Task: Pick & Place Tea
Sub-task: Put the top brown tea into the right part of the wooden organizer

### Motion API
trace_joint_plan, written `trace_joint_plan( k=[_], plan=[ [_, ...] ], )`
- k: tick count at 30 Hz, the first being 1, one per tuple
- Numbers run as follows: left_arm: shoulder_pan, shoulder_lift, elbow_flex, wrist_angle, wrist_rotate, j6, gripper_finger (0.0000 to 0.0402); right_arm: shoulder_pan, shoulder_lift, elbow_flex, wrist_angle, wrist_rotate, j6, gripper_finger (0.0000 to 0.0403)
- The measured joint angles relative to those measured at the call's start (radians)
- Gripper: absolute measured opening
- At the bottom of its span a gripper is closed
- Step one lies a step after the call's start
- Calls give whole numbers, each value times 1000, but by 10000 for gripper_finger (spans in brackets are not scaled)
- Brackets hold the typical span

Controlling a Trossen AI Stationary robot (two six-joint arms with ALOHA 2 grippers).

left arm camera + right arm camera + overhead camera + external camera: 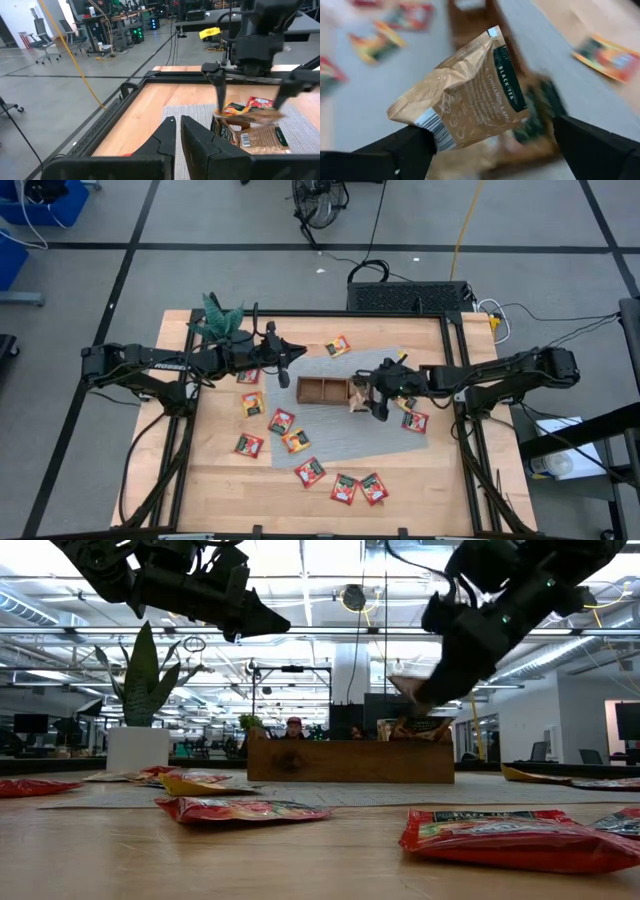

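Note:
A tan tea sachet (470, 95) with a dark label hangs over the right end of the brown wooden tray (322, 390), between the wide-apart fingers of my open right gripper (368, 397). Another tan sachet (262, 141) stands in the tray's compartment below it. Several red and orange-yellow tea sachets (282, 420) lie flat on the table and the grey mat (400, 445). My left gripper (301, 350) hovers shut above the table, left of and beyond the tray, holding nothing. My right gripper is open, slanting down over the tray's right end. The tan sachet's barcode corner (436, 131) lies against the inner side of one finger (405, 147). The other finger (590, 145) stands clear of it. The sachet is tilted, clear of the table.
A potted plant (220, 320) stands at the table's far left corner, just behind my left arm. Red sachets (358, 488) lie near the front edge, and one (338, 346) beyond the tray. A black frame rail (450, 360) borders the table.

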Motion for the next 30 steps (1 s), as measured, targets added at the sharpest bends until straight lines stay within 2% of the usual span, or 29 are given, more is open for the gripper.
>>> trace_joint_plan(
  k=[4, 8, 14, 21, 30],
  plan=[
    [0, 0, 0, 0, 0, 0, 35, 0, 0, 0, -82, 148, -1, 369],
    [0, 0, 0, 0, 0, 0, 35, 0, 0, 0, -95, 201, -8, 370],
    [0, 0, 0, 0, 0, 0, 35, 1, 3, 0, -66, 184, -8, 369],
    [0, 0, 0, 0, 0, 0, 35, 9, 68, -73, 89, 186, -49, 368],
    [0, 0, 0, 0, 0, 0, 35, 34, 43, -78, 53, 187, -79, 366]
  ],
)
